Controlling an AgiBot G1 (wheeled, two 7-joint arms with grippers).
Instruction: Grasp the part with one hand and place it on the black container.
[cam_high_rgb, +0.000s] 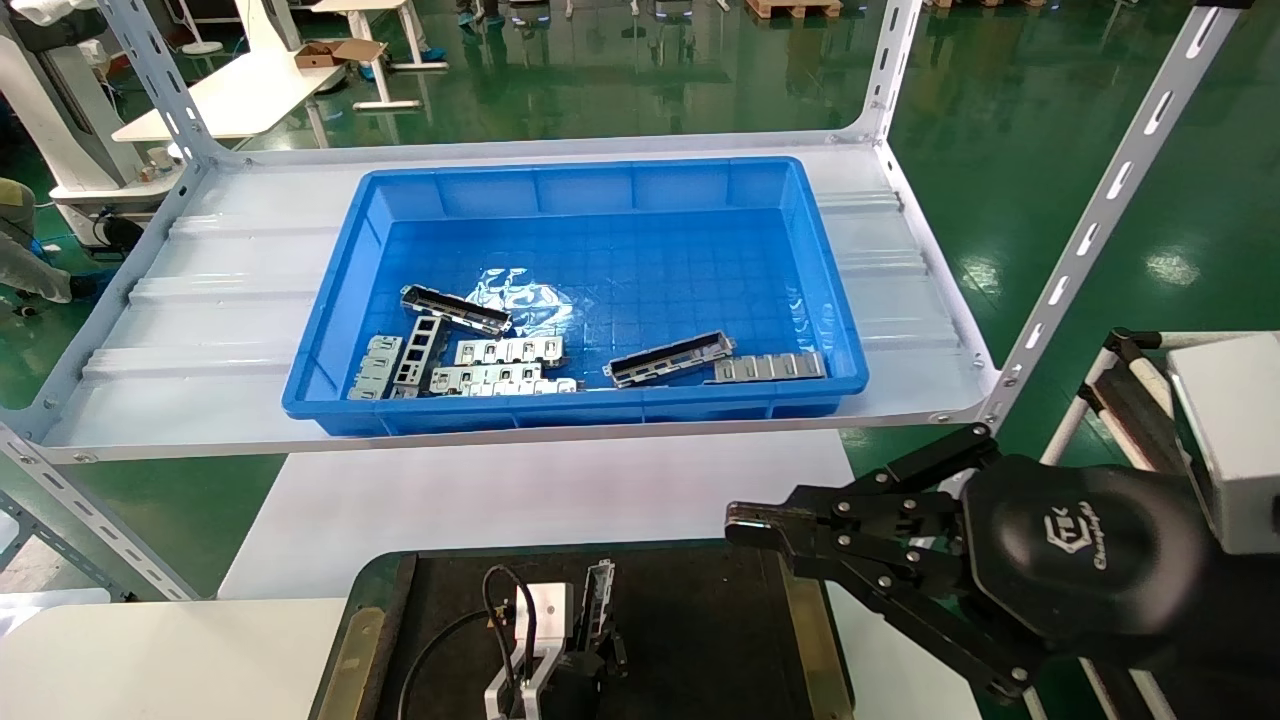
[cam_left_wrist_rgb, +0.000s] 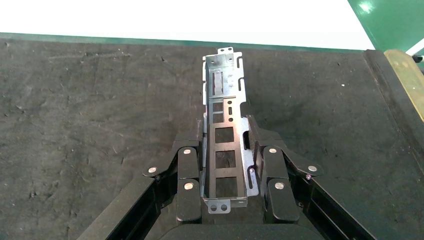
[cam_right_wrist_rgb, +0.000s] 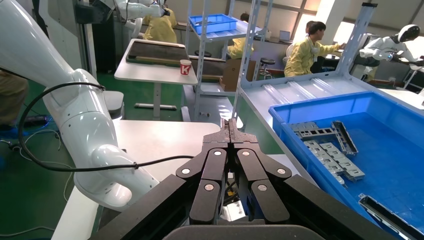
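L hand (cam_left_wrist_rgb: 227, 165) sits low over the black container (cam_left_wrist_rgb: 90, 125) at the near edge of the bench (cam_high_rgb: 150, 650), jaws clenched on the part (cam_left_wrist_rgb: 226, 135), gripping its long sides. Part points away from the wrist, far end free above the tray's matte surface. R hand (cam_high_rgb: 760, 522) hovers near-right, by the container's right edge strip, jaws pressed together w/ nothing between. Blue bin (cam_high_rgb: 420, 190) w/ more metal pieces on the far shelf (cam_high_rgb: 240, 300).
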